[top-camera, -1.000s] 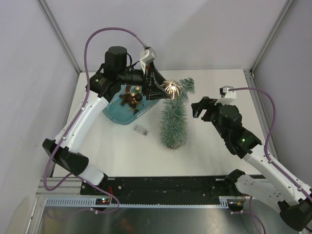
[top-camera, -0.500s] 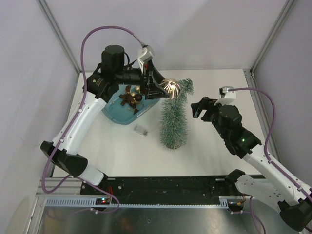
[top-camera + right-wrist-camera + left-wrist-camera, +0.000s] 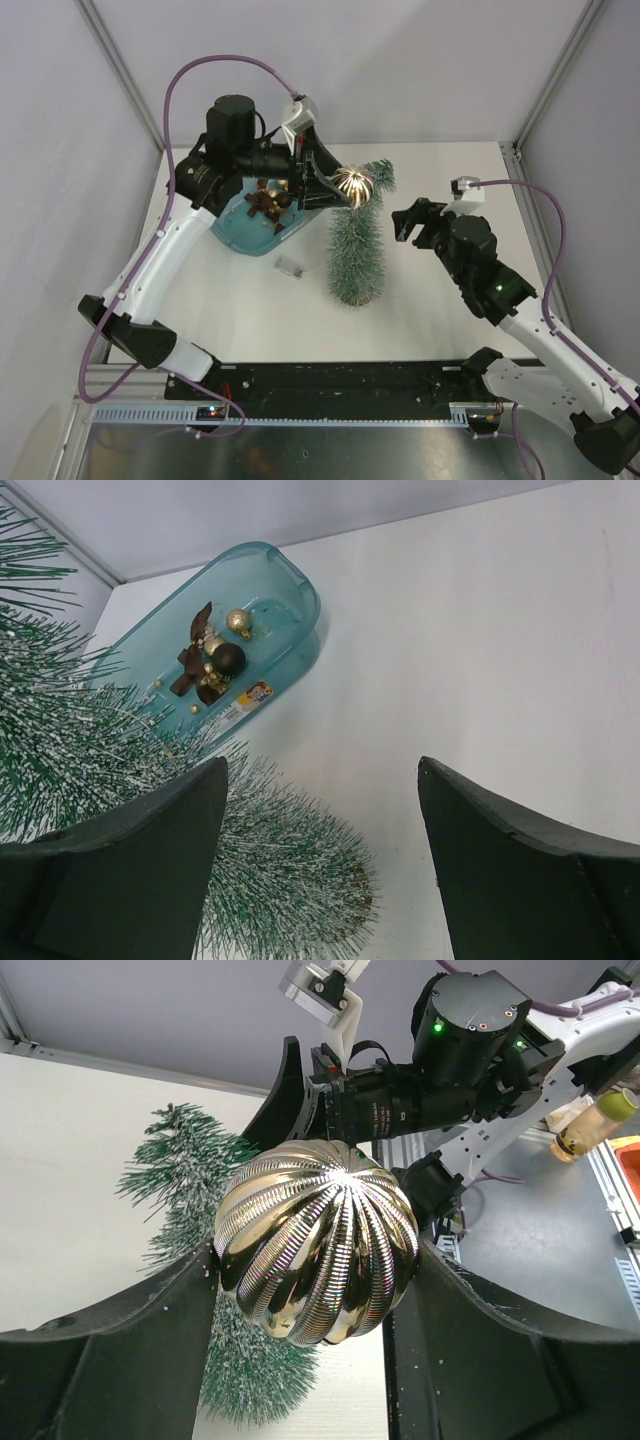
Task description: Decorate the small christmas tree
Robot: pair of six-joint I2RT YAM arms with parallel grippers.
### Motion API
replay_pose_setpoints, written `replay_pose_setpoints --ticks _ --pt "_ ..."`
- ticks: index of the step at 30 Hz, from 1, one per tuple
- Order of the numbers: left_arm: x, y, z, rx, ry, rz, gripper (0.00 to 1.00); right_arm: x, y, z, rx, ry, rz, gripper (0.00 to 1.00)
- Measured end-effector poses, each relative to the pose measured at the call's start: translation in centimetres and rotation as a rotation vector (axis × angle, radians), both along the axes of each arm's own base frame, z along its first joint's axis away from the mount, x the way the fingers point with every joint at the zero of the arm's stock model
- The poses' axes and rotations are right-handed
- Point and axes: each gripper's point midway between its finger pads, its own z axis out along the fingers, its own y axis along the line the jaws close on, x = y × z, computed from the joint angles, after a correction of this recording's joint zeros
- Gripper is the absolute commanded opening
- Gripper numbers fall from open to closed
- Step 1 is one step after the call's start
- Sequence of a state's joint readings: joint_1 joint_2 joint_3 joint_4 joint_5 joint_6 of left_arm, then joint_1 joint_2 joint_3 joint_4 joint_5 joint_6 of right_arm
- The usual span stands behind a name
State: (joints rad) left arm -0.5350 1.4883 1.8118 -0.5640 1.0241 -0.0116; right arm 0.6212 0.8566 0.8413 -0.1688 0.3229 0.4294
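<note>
The small christmas tree (image 3: 357,245) has its wide end toward the near side and its bent tip toward the back. A ribbed gold bauble (image 3: 352,181) sits against the tree's upper part, just below the tip. My left gripper (image 3: 349,186) is shut on it. In the left wrist view the gold bauble (image 3: 316,1240) fills the gap between both fingers of the left gripper (image 3: 318,1262), with the tree (image 3: 182,1185) behind it. My right gripper (image 3: 412,222) hangs open just right of the tree. In its own view the right gripper (image 3: 322,765) holds nothing and the tree (image 3: 285,875) is at lower left.
A teal tub (image 3: 238,236) left of the tree holds a brown star ornament (image 3: 195,665), a small gold bauble (image 3: 238,622) and a dark bauble (image 3: 228,658). A small clear item (image 3: 291,266) lies on the white table between tub and tree.
The left arm's elbow has shifted slightly left while the gold bauble stayed at the tree's upper part. The right arm has not moved.
</note>
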Motion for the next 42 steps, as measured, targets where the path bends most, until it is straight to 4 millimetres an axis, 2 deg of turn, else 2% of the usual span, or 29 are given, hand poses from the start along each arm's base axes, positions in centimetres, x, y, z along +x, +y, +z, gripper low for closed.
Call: replay_pose_setpoints --ticks 8,17,28,30,37,40,42 --pt "-0.1 -0.2 -0.3 0.004 0.006 -0.005 0.39 -0.1 -0.1 0.3 0.006 -0.007 0.000 0.81" --pt "0.3 -0.3 -2.5 0.038 0.050 0.009 0.40 -0.2 -0.1 -0.1 0.005 -0.002 -0.001 0.81" --pt "0.0 0.0 -2.3 0.036 0.024 0.016 0.43 -0.3 -0.2 -0.3 0.005 -0.002 -0.001 0.81" --pt "-0.5 0.3 -2.8 0.042 0.024 0.019 0.44 -0.3 -0.3 -0.3 0.005 -0.001 -0.001 0.81" --pt "-1.1 1.3 -5.0 0.074 0.053 0.039 0.63 -0.4 -0.3 -0.3 0.005 -0.002 -0.002 0.81" --pt "-1.0 1.4 -5.2 0.078 0.052 0.047 0.64 -0.4 -0.3 -0.3 0.005 -0.002 -0.001 0.81" --pt "-0.9 1.4 -5.1 0.078 0.048 0.052 0.59 -0.4 -0.3 -0.3 0.006 -0.002 -0.001 0.81"
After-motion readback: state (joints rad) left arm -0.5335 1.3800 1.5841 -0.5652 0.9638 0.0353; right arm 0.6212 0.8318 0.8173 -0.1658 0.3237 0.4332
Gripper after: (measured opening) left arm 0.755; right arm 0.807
